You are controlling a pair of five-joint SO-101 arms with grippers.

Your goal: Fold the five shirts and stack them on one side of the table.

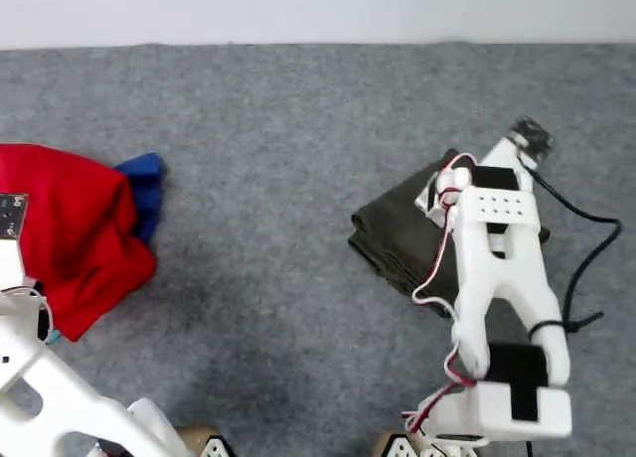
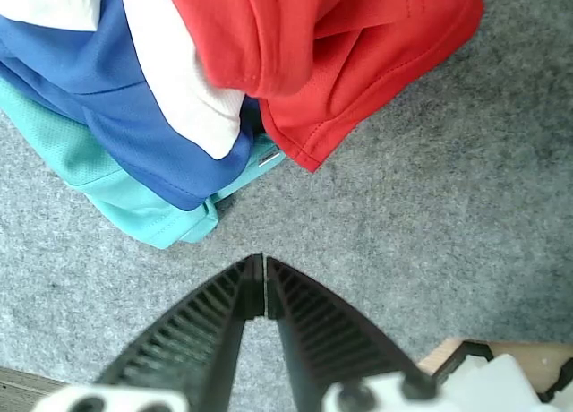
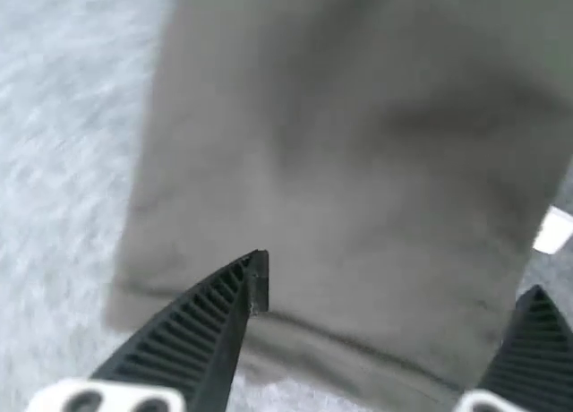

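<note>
A folded dark olive shirt [image 1: 397,228] lies on the grey carpeted table at the right; in the right wrist view the same olive shirt [image 3: 358,161] spreads under my right gripper [image 3: 394,296], which hovers open above it with nothing between its fingers. At the left edge sits a pile with a red shirt [image 1: 75,228] on top and a blue shirt [image 1: 144,184] poking out. In the left wrist view the red shirt [image 2: 340,45], a white shirt [image 2: 179,81], the blue shirt [image 2: 116,107] and a teal shirt [image 2: 116,193] are stacked. My left gripper [image 2: 265,287] is shut and empty, just short of the pile.
The grey table surface [image 1: 268,129] stretches between the pile and the olive shirt. The right arm [image 1: 497,278] stands over the olive shirt's near side, with a black cable [image 1: 586,238] looping beside it. The left arm's white body [image 1: 50,397] occupies the near left corner.
</note>
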